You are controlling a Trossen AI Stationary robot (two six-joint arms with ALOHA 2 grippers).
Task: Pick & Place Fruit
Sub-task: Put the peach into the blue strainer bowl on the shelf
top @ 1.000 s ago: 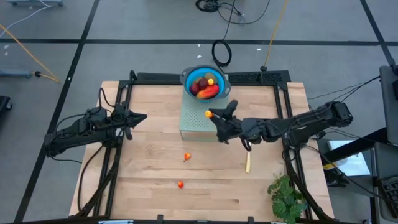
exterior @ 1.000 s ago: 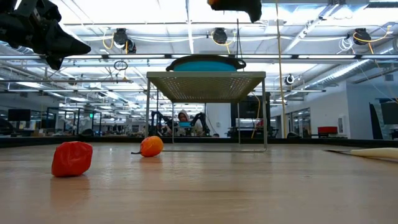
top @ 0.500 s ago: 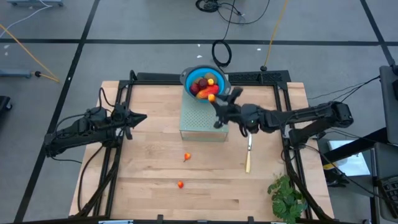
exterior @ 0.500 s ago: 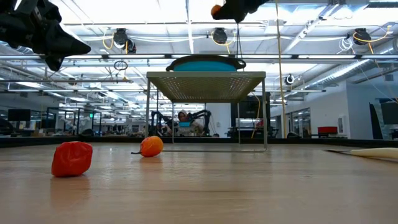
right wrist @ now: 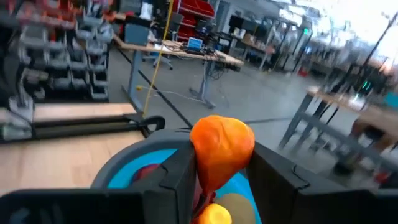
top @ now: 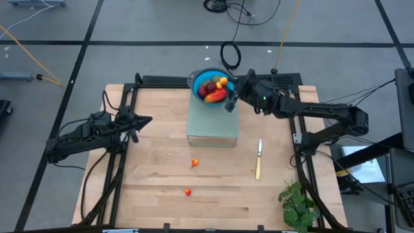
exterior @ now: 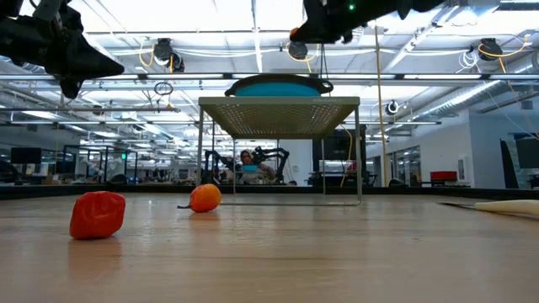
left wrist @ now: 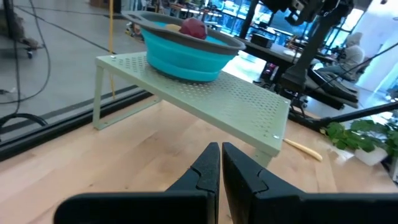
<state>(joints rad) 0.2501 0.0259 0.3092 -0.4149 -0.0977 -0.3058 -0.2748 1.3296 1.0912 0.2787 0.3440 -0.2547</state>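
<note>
Orange fruit (right wrist: 221,152) (no labels legible) pinched by right gripper (right wrist: 219,186) above bowl (top: 197,80).

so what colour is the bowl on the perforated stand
Teal-blue with a grey rim, the collapsible bowl; clearest in the left wrist view.

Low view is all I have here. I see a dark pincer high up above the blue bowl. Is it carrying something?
Observer: Yes. The right pincer is shut on a small orange fruit.
Operator: Is it already over the bowl?
Observer: From above, it hangs at the blue bowl's right rim.
Operator: What lies inside the bowl?
Observer: A mango, dark-red balls and a yellow piece.
Operator: And the other arm?
Observer: The left pincer is shut and empty, at the table's left side.
</note>
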